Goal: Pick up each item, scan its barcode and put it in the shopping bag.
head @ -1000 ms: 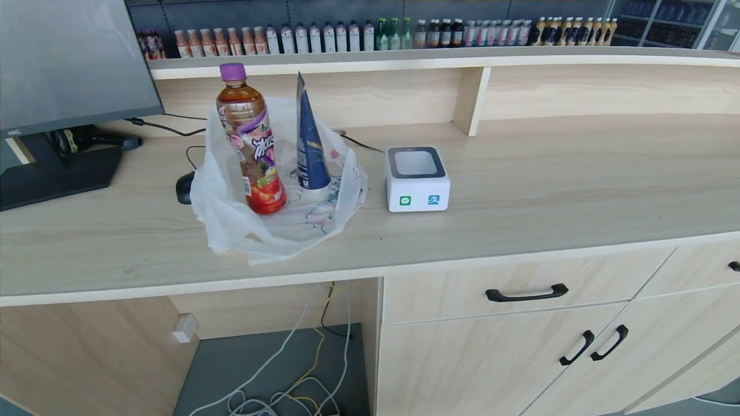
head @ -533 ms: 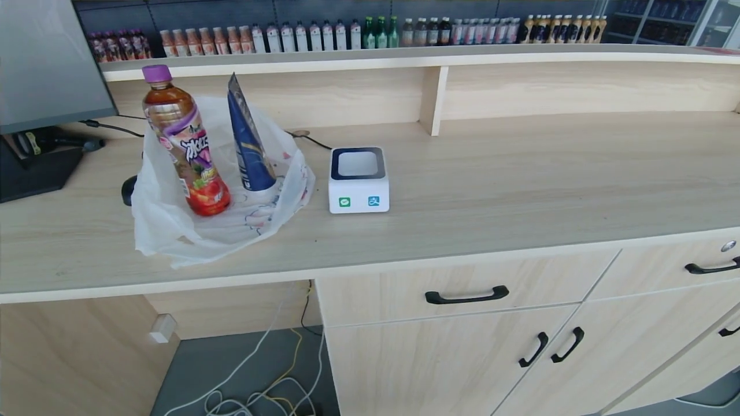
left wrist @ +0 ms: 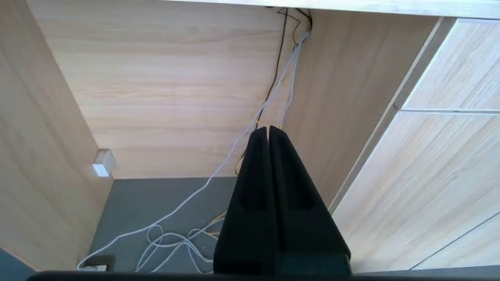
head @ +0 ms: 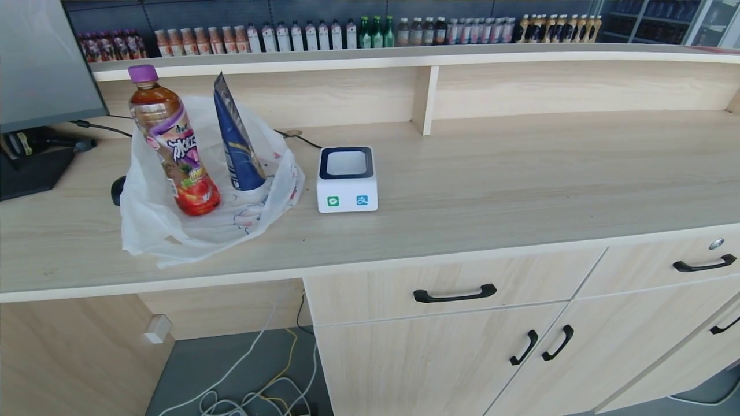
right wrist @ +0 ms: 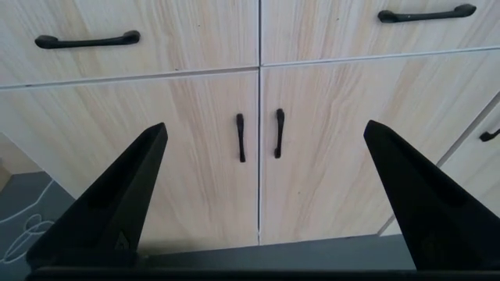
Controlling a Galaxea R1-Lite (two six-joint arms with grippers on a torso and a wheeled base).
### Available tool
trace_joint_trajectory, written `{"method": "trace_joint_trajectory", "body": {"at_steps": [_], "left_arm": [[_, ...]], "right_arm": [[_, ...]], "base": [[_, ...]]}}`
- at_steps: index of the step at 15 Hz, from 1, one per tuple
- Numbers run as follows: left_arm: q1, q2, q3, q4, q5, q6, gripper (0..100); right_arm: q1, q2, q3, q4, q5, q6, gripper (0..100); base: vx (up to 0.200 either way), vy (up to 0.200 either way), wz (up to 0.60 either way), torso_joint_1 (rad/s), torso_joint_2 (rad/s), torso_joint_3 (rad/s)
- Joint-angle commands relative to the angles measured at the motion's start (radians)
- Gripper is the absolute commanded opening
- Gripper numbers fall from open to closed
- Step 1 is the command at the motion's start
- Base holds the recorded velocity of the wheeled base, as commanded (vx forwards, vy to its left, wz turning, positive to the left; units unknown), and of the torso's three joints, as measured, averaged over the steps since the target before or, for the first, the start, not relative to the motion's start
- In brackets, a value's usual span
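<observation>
On the wooden counter (head: 491,173) a white shopping bag (head: 173,225) lies spread open at the left. Inside it stand a tea bottle (head: 173,144) with a purple cap and a dark blue snack pouch (head: 234,141), both upright. Just to the right of the bag sits a white cube barcode scanner (head: 347,180) with a dark-framed window on top. My left gripper (left wrist: 268,133) is shut on nothing, low in the open bay under the counter. My right gripper (right wrist: 262,133) is open wide and empty, facing the cabinet doors (right wrist: 258,156) below the counter.
A monitor (head: 40,58) on a dark stand and a black mouse (head: 117,189) sit left of the bag. A raised shelf (head: 404,58) runs along the counter's back, with bottles behind. Drawers with black handles (head: 455,294) lie below. Loose cables (left wrist: 180,234) lie on the floor.
The whole head view has shifted: bag, bottle, pouch and scanner now appear further left, so the camera turned right. The things themselves have not moved on the counter.
</observation>
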Motion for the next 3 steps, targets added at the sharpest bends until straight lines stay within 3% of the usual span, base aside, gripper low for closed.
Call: {"method": "trace_joint_trajectory", "body": {"at_steps": [1, 3], "left_arm": [[0.000, 0.000, 0.000, 0.000, 0.000, -0.001, 0], [0.000, 0.000, 0.000, 0.000, 0.000, -0.001, 0]], "right_arm": [[0.000, 0.001, 0.000, 0.000, 0.001, -0.001, 100], [0.000, 0.001, 0.000, 0.000, -0.001, -0.002, 100]], "base": [[0.000, 0.000, 0.00, 0.000, 0.00, 0.000], [0.000, 0.000, 0.00, 0.000, 0.00, 0.000]]}}
